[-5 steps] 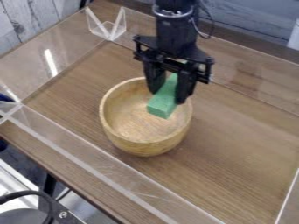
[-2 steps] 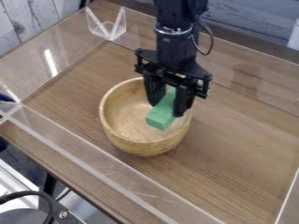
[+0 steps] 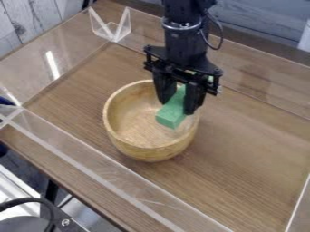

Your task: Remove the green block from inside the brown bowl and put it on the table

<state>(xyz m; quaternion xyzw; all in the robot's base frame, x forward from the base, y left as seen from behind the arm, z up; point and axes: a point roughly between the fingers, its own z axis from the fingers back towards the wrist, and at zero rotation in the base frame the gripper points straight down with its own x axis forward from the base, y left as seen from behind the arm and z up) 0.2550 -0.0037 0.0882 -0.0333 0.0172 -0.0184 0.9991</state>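
Brown wood-grain table [image 3: 248, 136] with low clear acrylic walls [image 3: 109, 177] around it, pretty plain setup. Sitting on it is the brown bowl [image 3: 127, 136], light tan with thick walls. Black gripper [image 3: 179, 98] points straight down over the bowl's far right side, fingers clamped tight on the green block [image 3: 172, 112]. Block hangs tilted, its lower end down inside the bowl, can't tell if it touches the bottom.

Single raised view, apparently angled down across the table [image 3: 242, 159].
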